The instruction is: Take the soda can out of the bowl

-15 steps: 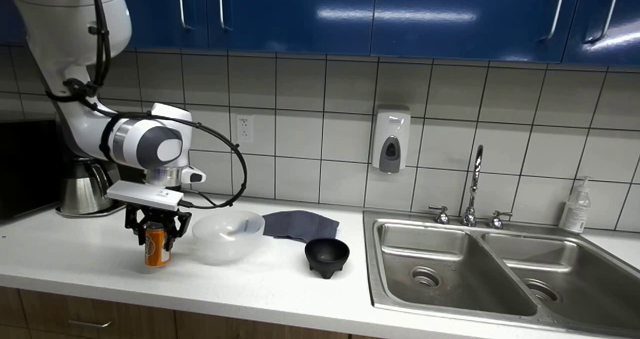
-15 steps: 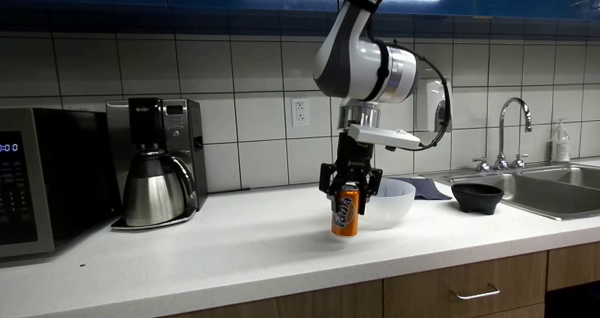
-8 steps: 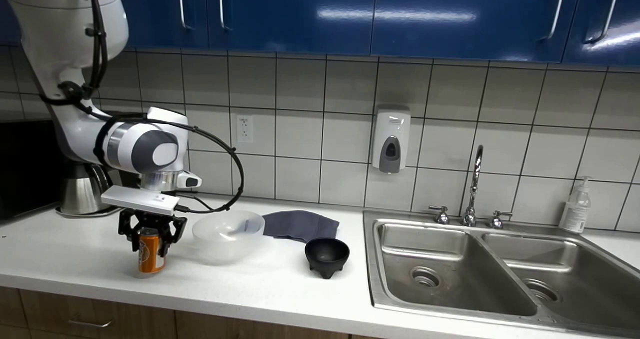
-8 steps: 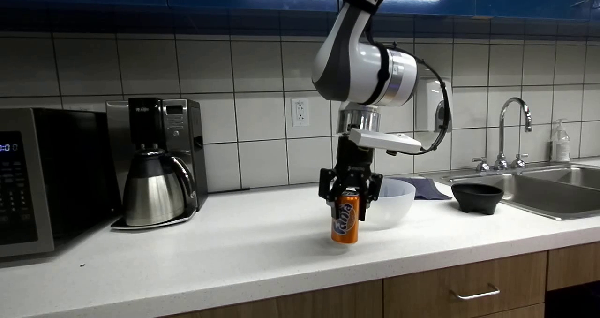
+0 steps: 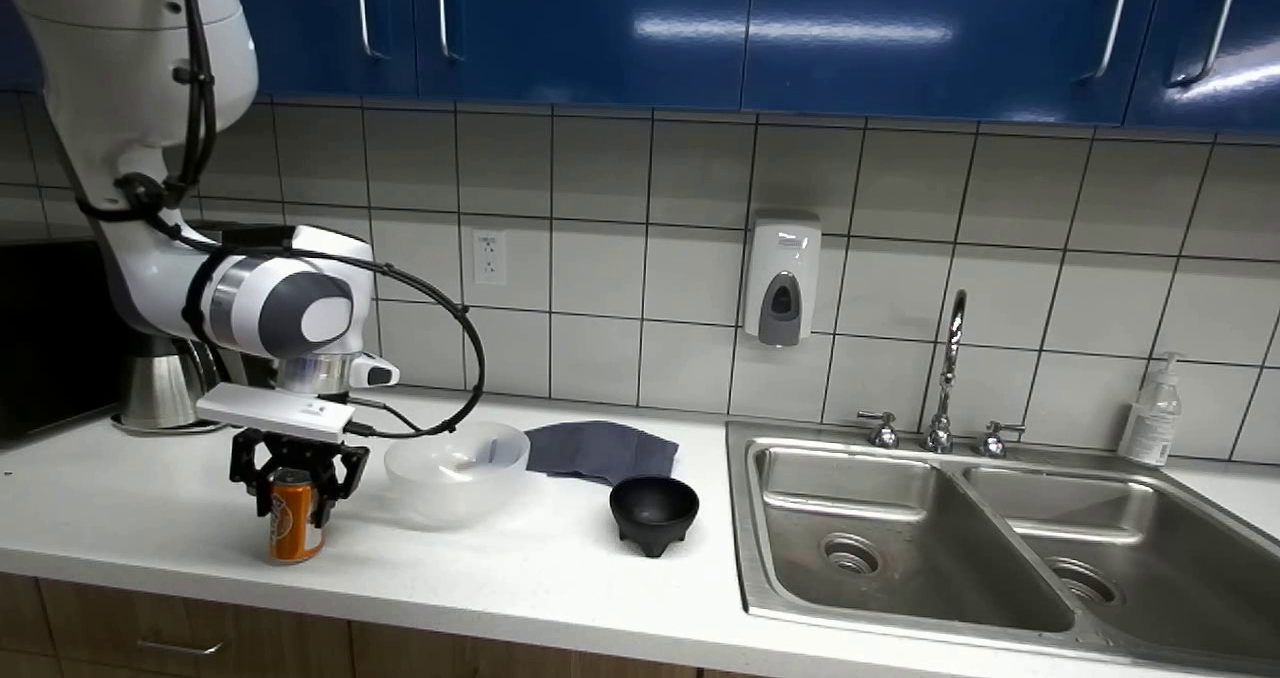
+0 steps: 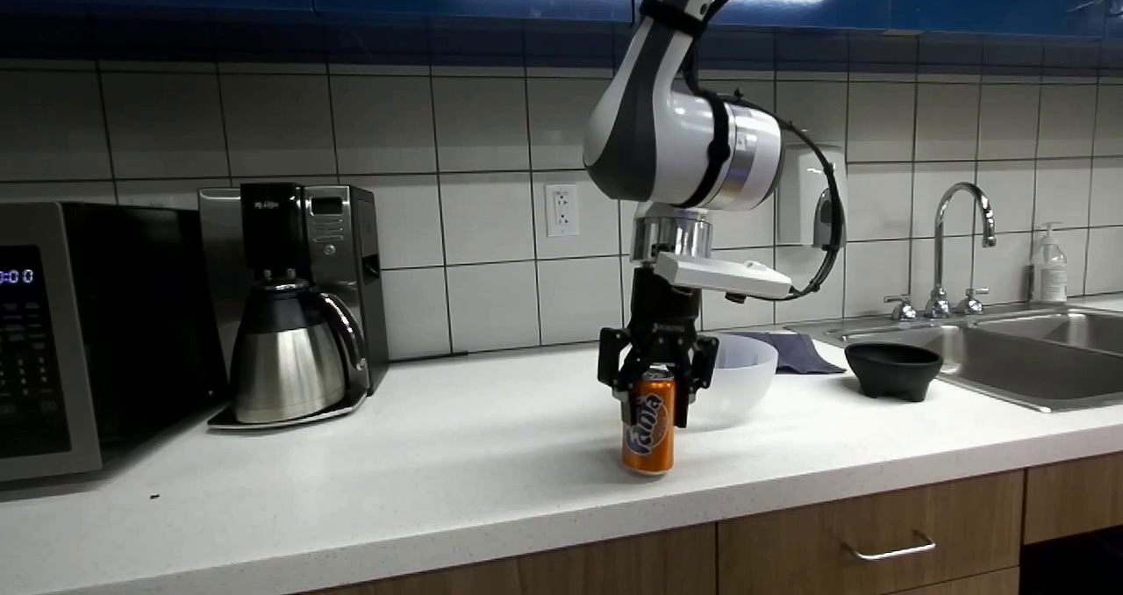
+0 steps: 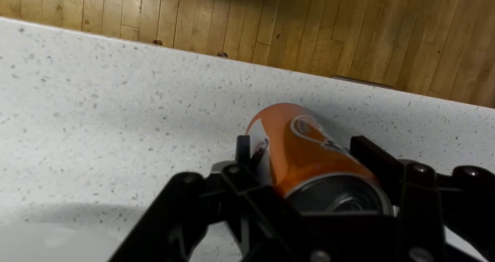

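Note:
The orange soda can with a silvery top stands upright on the white counter, beside the bowl and outside it. It also shows in an exterior view and the wrist view. Its base is at or very near the counter. My gripper points down with its fingers on both sides of the can's upper half, starting to open; it shows so too in an exterior view and the wrist view. The wide translucent whitish bowl stands close by, partly behind the gripper in an exterior view.
A small black bowl and a dark folded cloth lie between the bowl and the steel sink. A coffee pot and a microwave stand along the counter. The counter's front edge runs close to the can.
The gripper has carried the can down and toward the counter's front edge, away from the bowl. The can hung above the counter before and now its base is at the surface.

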`<action>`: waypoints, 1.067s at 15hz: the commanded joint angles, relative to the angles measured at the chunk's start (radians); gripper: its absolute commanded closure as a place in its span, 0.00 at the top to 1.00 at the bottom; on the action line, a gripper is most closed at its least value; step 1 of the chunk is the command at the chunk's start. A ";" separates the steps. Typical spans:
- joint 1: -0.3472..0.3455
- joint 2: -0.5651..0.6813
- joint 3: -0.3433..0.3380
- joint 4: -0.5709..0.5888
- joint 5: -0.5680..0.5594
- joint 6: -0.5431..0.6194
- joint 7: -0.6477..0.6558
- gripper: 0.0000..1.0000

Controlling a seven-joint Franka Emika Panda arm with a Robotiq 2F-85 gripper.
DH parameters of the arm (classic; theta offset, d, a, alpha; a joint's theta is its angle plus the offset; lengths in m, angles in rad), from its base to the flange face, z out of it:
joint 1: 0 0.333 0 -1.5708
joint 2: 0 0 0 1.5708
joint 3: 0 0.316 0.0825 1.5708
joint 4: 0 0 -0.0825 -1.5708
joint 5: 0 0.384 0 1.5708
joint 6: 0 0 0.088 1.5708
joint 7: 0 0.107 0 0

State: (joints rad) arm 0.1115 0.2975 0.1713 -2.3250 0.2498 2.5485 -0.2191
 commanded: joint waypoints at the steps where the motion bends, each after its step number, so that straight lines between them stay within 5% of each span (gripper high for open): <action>1: -0.022 -0.009 0.021 -0.009 0.006 0.012 -0.019 0.97; 16: -0.014 -0.120 0.028 -0.013 0.008 0.000 -0.020 1.00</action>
State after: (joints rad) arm 0.1115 0.2411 0.1830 -2.3190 0.2495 2.5505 -0.2192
